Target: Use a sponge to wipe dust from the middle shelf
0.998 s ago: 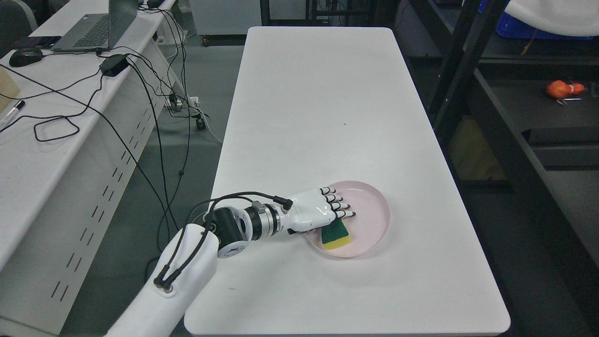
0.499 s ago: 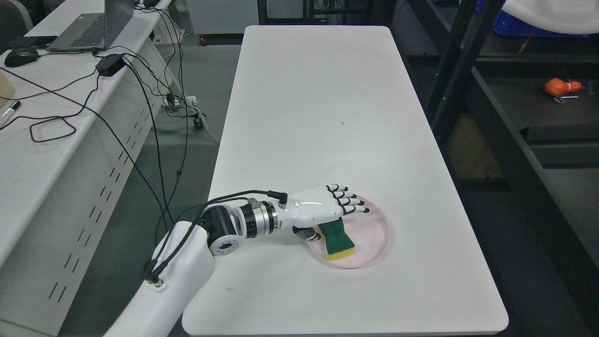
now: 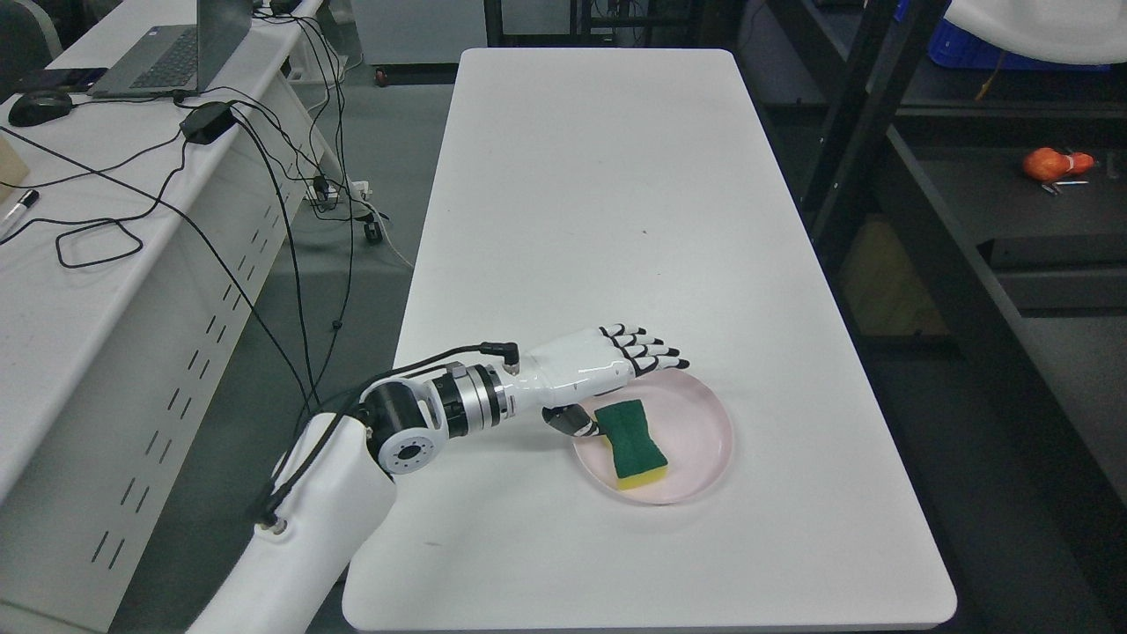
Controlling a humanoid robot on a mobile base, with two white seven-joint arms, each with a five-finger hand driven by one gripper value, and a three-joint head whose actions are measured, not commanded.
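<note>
A green sponge with a yellow underside (image 3: pixel 632 440) lies in a pink plate (image 3: pixel 704 436) near the front of the white table (image 3: pixel 599 202). My left hand (image 3: pixel 621 379) hovers over the plate's left rim, fingers spread straight out and holding nothing. Its thumb sits just left of the sponge; I cannot tell if it touches. The dark shelf unit (image 3: pixel 995 220) stands to the right of the table. The right arm is out of view.
An orange object (image 3: pixel 1055 164) lies on a shelf level at the right. A desk (image 3: pixel 79 264) with a laptop (image 3: pixel 167 53), a mouse and loose cables stands at the left, across a narrow aisle.
The hand has lifted and pulled back to the left, off the sponge, which now lies fully uncovered in the plate. The camera shifted slightly between the first two frames.
</note>
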